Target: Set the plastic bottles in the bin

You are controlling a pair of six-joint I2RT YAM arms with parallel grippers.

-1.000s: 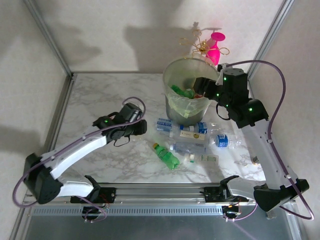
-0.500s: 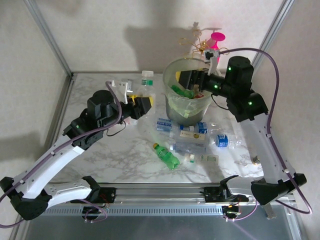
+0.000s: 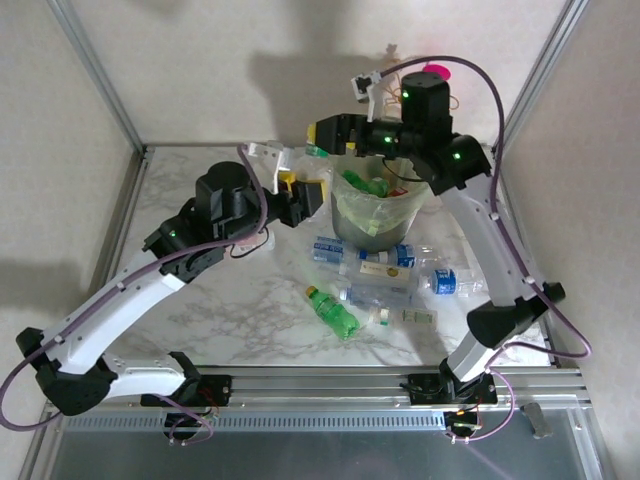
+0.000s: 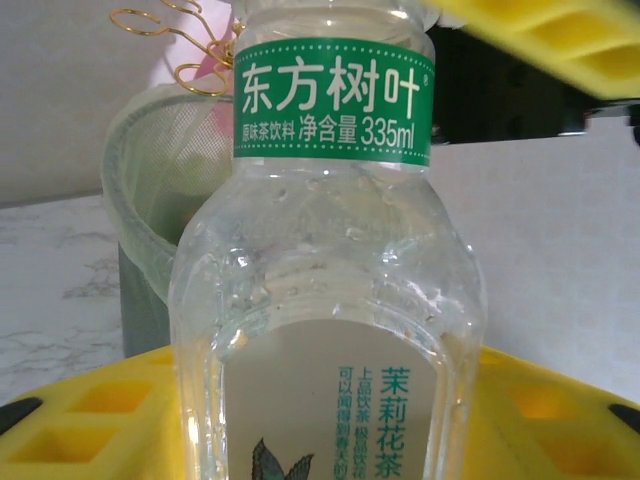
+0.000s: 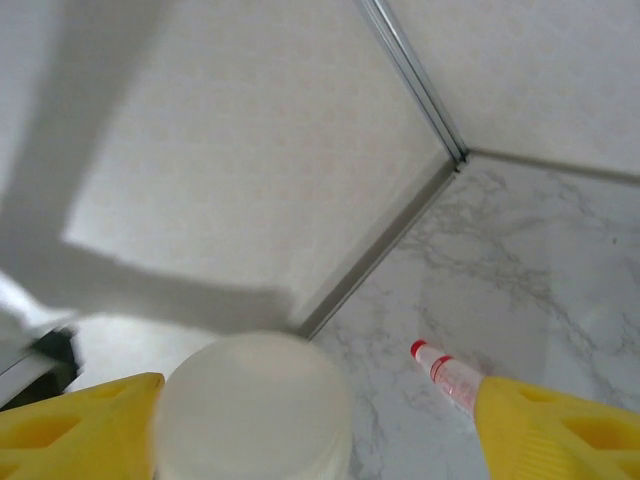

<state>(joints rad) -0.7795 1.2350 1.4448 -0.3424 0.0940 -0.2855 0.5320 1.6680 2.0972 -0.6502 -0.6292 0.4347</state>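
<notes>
Bearing the bin (image 3: pixel 372 225), the marbled white table (image 3: pixel 250 300) meets plain pale walls (image 3: pixel 200 70).

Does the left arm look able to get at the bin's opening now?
Probably, but tightly. The left gripper, shut on a green-labelled bottle, sits beside the bin, whose near opening is uncovered; the right arm crosses its far side.
</notes>
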